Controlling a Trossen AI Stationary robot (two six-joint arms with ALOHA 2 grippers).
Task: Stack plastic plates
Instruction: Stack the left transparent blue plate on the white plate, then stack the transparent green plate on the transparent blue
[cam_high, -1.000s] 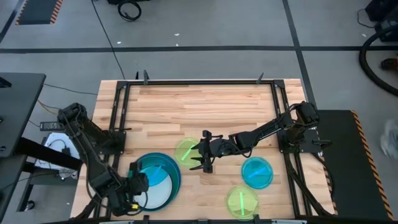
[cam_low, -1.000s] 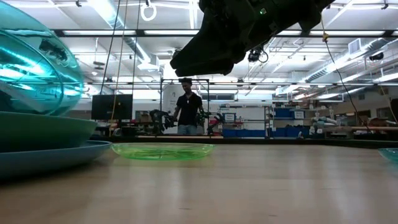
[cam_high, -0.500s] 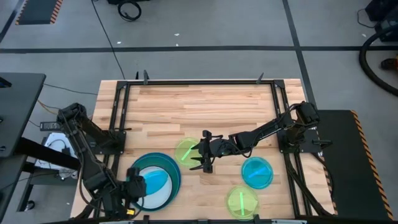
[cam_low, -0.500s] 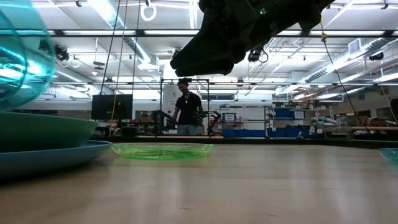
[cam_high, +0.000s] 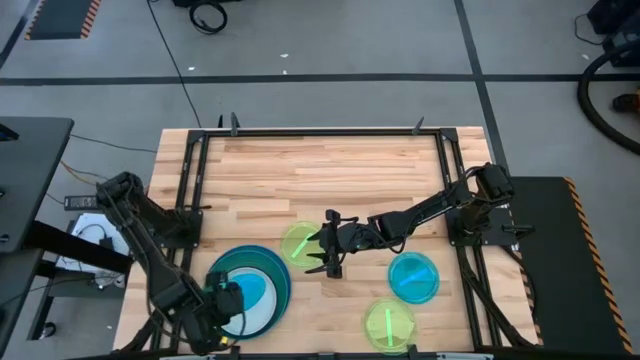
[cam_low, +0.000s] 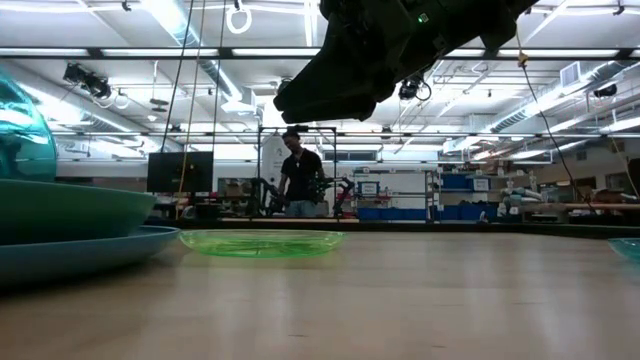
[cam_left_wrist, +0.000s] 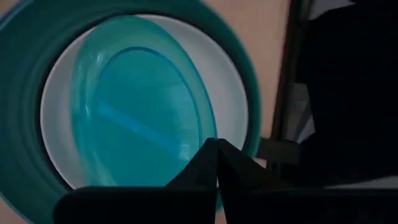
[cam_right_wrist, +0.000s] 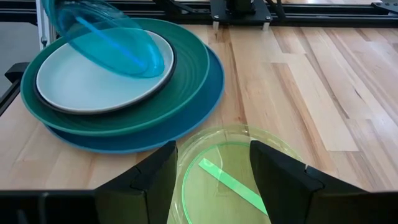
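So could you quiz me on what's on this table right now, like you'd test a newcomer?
1. True or false: the left gripper is shut on a tilted translucent cyan plate.
2. Which plate sits lowest in the stack?
A. white plate
B. blue plate
C. teal plate
3. Fill in: the right gripper hangs open over a ____-coloured plate.

Key: 1 true. 2 B. 3 lime-green; that is the lime-green plate beside the stack; another lime-green plate and a second cyan plate lie apart.
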